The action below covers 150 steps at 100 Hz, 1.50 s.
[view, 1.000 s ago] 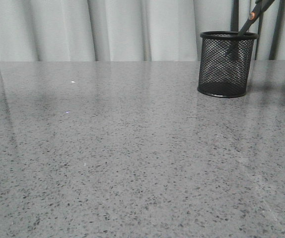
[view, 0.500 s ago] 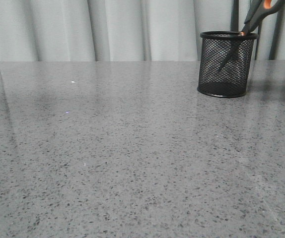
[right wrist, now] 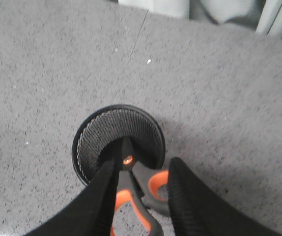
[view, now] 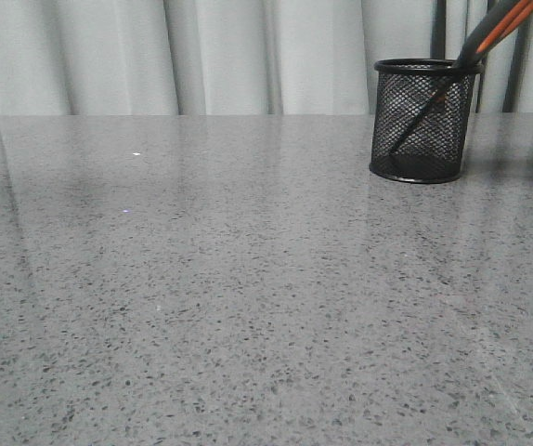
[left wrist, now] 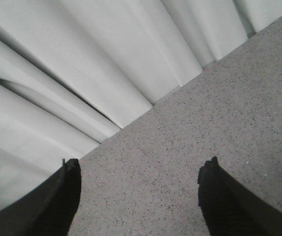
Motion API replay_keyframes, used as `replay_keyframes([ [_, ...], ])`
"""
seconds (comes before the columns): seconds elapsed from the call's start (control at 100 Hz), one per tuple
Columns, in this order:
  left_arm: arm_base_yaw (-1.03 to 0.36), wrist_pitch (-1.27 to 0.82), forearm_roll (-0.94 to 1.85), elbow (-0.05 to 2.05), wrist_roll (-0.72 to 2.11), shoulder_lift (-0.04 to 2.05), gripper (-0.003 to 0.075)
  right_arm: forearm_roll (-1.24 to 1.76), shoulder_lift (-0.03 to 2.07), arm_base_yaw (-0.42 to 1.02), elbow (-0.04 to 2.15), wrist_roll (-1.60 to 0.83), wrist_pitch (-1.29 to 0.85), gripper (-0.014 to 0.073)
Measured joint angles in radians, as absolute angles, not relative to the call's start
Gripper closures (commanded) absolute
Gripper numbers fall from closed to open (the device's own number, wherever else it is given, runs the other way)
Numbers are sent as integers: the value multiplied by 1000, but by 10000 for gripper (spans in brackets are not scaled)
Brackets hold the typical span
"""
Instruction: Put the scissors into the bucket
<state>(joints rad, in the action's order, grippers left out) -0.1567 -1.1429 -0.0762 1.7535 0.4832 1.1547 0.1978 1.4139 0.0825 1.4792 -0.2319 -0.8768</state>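
The black mesh bucket (view: 422, 139) stands at the far right of the table. The scissors (view: 491, 30) lean in it, blades down to the cup's floor and grey and orange handles sticking out over the right rim. In the right wrist view the bucket (right wrist: 89, 135) lies just beyond my right gripper (right wrist: 144, 161). Its jaws stand apart on either side of the scissors' (right wrist: 129, 172) handles, which sit lower than the fingers. My left gripper (left wrist: 142, 161) is open over bare table, with nothing between its fingers.
The grey speckled table (view: 248, 279) runs back to pale curtains (view: 229, 56) hanging right behind the bucket. The left gripper is high over the table, well short of the curtain (left wrist: 82, 73) at its far edge.
The scissors have dropped deeper into the bucket, and their blade tip now rests on its floor. They have tilted over to lean on the right rim.
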Motion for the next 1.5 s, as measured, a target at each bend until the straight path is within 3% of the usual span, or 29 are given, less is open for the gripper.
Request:
replay_keyframes([
  [0.13,-157,-1143,-76,1754,483,1155,349,193,1373,83,1493,-232,-866,431],
  [0.29,-157,-1143,-76,1754,483,1157,601,204,1305,83,1483,-232,-851,672],
  [0.37,-157,-1143,-74,1754,483,1163,744,219,1260,83,1441,-232,-807,661],
  [0.7,-157,-933,0,1555,410,1123,741,271,996,83,1009,-232,-389,662],
  [0.9,-157,-581,35,1188,363,952,741,278,817,83,780,-232,-193,662],
  [1.26,-157,9,232,441,354,555,741,282,500,83,448,-232,-36,662],
  [1.5,-157,144,294,201,352,342,741,283,391,83,291,-232,-28,662],
])
